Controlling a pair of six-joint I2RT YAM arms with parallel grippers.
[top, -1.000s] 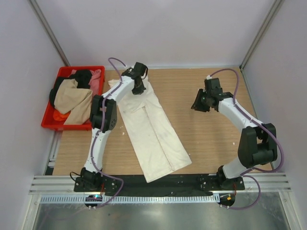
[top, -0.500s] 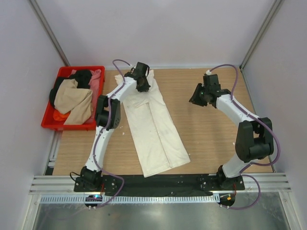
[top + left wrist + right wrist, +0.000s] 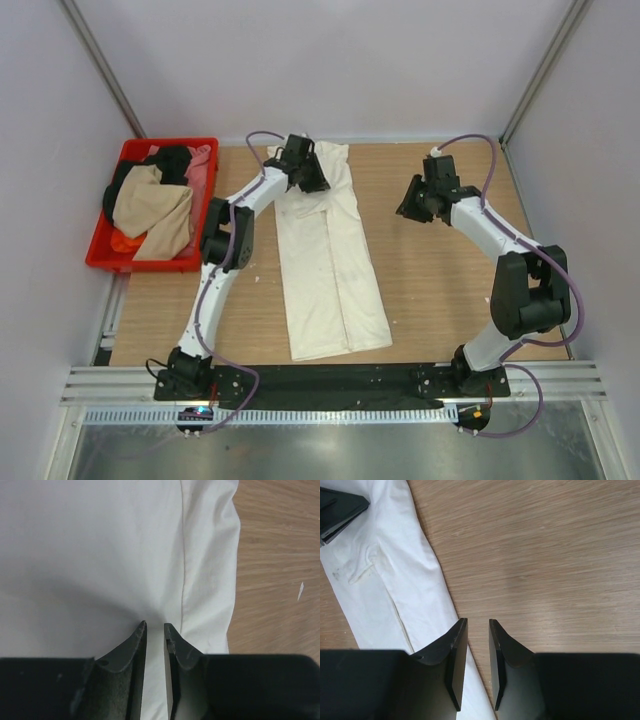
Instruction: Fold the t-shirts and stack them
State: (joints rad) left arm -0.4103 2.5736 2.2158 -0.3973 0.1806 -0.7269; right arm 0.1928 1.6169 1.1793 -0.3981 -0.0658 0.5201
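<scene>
1. Cream t-shirt (image 3: pixel 325 260): folded lengthwise into a long narrow strip. It lies flat on the table (image 3: pixel 440 290), from the far edge almost to the near one, with faint specks.
2. My left gripper (image 3: pixel 155 626): at the strip's far end, tips a narrow slit apart, creases fanning from them, nothing visibly pinched.
3. My right gripper (image 3: pixel 478 622): over bare wood, fingers slightly spread, empty.
4. Other t-shirts (image 3: pixel 150 205): heaped in the red crate (image 3: pixel 140 265).

From overhead we see the whole table (image 3: pixel 440 290); both wrist cameras look closely past their fingertips (image 3: pixel 136 650) at the cream t-shirt (image 3: pixel 100 555).
</scene>
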